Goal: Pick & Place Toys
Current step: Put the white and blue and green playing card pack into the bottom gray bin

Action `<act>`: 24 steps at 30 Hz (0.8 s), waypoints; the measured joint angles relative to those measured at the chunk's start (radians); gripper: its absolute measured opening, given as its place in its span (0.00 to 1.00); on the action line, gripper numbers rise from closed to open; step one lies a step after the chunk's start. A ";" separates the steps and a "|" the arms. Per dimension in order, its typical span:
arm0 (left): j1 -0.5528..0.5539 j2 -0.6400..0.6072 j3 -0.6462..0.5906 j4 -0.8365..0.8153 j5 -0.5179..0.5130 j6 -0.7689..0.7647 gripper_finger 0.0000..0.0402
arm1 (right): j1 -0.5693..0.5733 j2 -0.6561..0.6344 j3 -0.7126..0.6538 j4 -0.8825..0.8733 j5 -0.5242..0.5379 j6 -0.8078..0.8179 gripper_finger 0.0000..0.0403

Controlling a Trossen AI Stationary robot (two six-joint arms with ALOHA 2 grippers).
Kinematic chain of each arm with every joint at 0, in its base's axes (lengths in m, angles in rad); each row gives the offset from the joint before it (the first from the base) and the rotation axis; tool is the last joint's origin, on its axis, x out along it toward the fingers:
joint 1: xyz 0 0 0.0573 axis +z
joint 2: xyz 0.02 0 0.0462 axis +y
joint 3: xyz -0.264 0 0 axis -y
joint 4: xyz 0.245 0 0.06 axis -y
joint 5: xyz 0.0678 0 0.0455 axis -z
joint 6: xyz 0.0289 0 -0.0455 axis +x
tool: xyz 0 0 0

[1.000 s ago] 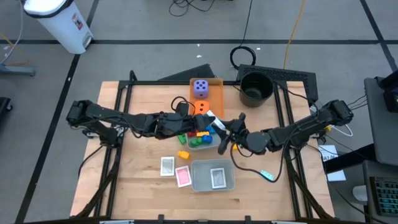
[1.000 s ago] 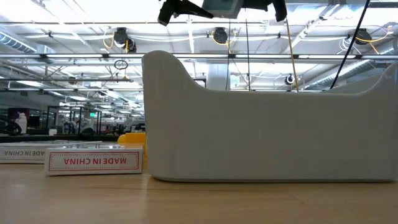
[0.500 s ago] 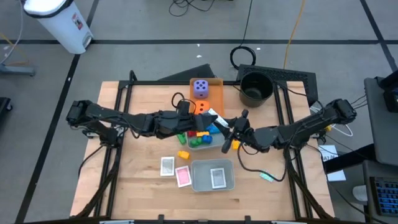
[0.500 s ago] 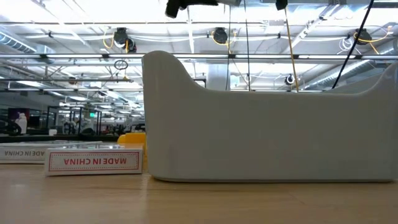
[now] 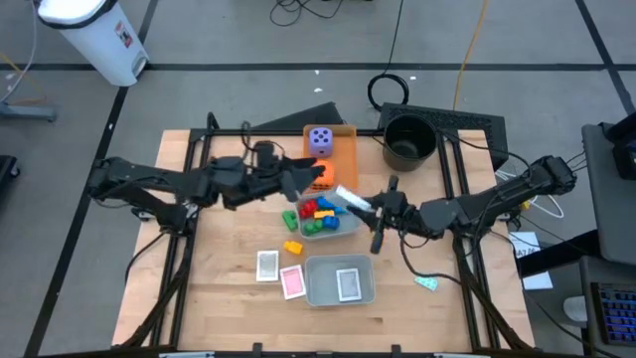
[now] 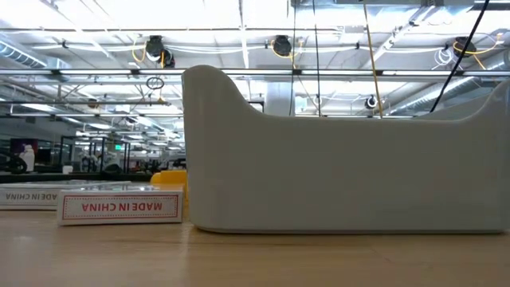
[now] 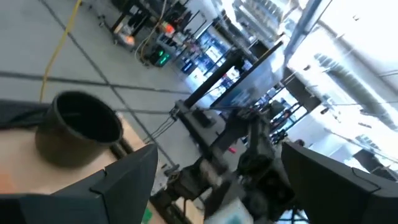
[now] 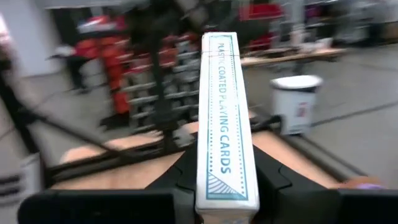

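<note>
1. The right gripper (image 5: 350, 202) is above the middle of the wooden table (image 5: 224, 288). Its two dark fingers (image 8: 280, 177) are pressed on a teal and white box of playing cards (image 8: 222, 118), one finger on each side.
2. The box sticks out past the fingertips. In the high view it hangs over the small clear tray (image 5: 333, 230) full of red, green, blue and yellow plastic bricks (image 5: 316, 211).
3. The narrow side of the box reads "PLASTIC COATED PLAYING CARDS".
4. The left gripper (image 5: 296, 177) is up over the table's back half, next to the orange dotted die (image 5: 320, 172). Its fingers are apart and hold nothing.
5. The purple dotted die (image 5: 320, 140) sits on the flat orange tray (image 5: 345, 149) at the table's back edge.
6. One yellow brick (image 5: 293, 248) lies alone on the table, near the bricks' tray.
7. A white card box (image 5: 267, 266) and a pink card box (image 5: 292, 282) lie near the front edge. Their ends read "MADE IN CHINA" in the low view.
8. Another white card box (image 5: 348, 283) lies inside the grey tray (image 5: 316, 290) beside them.
9. A small teal object lies on the right part of the table.
</note>
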 joint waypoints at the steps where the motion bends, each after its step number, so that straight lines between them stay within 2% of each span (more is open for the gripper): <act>1: -0.004 -0.011 0.000 0.000 0.000 0.011 0.86 | 0.007 0.000 0.000 -0.022 -0.029 0.006 0.16; 6: -0.025 -0.083 0.001 -0.051 0.038 0.085 0.86 | 0.025 0.002 0.000 -0.187 -0.178 0.132 0.18; 10: -0.048 -0.122 0.000 -0.108 0.088 0.111 0.86 | -0.008 0.002 0.000 -0.324 -0.398 0.256 0.16; 14: -0.068 -0.146 0.000 -0.167 0.094 0.117 0.86 | -0.060 0.006 0.000 -0.371 -0.613 0.344 0.16; 19: -0.071 -0.145 0.000 -0.242 0.100 0.125 0.86 | -0.134 0.053 0.006 -0.375 -0.797 0.380 0.16; 24: -0.071 -0.142 0.000 -0.296 0.131 0.126 0.86 | -0.190 0.161 0.076 -0.428 -0.970 0.372 0.16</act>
